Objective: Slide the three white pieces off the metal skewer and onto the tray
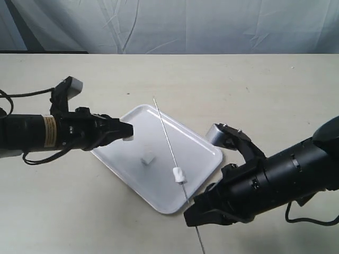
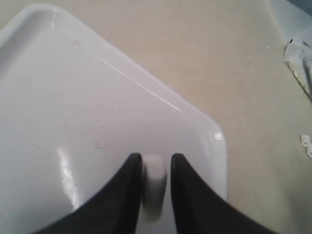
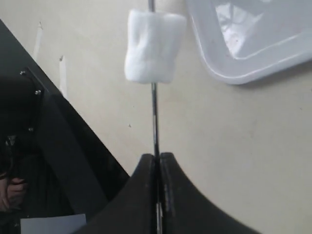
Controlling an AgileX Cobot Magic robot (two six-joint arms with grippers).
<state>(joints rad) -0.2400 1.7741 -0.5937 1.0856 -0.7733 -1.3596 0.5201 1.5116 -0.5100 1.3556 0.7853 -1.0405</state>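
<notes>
The white tray (image 1: 204,153) lies slantwise mid-table. The metal skewer (image 1: 165,131) runs across it, off its near edge, into my right gripper (image 1: 192,213), which is shut on the rod. One white piece (image 1: 179,174) is still threaded on the skewer over the tray's near rim; in the right wrist view this piece (image 3: 153,46) sits above the gripper (image 3: 157,160) on the skewer (image 3: 154,122). A second piece (image 1: 148,157) lies loose on the tray. My left gripper (image 1: 128,133) hovers over the tray's left part, opening to let go of the third piece (image 2: 154,187).
Grey cloth (image 1: 175,24) hangs behind the beige table. The left wrist view shows white paper scraps (image 2: 298,53) and small white bits (image 2: 306,144) on the table beyond the tray (image 2: 73,97). The right wrist view shows the table's edge, with dark space (image 3: 44,161) beyond.
</notes>
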